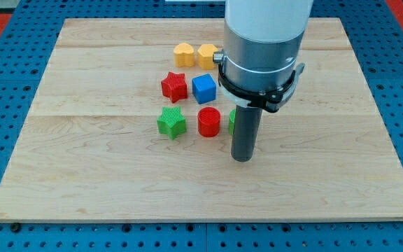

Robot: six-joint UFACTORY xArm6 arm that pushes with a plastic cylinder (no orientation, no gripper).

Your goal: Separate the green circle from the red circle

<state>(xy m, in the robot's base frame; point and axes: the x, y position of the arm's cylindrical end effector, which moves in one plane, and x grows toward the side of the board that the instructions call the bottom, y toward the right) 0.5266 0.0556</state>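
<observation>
The red circle (209, 121) sits near the middle of the wooden board (82, 140). Just to its right, a sliver of the green circle (232, 121) shows; the rod hides most of it. My tip (241, 158) rests on the board just below the green circle and to the lower right of the red circle. I cannot tell whether the rod touches the green circle.
A green star (171, 122) lies left of the red circle. A red star (175, 86) and a blue cube (203, 88) sit above. A yellow heart (183, 53) and another yellow block (208, 54) are near the view's top. The arm's white body (264, 35) hides the board behind.
</observation>
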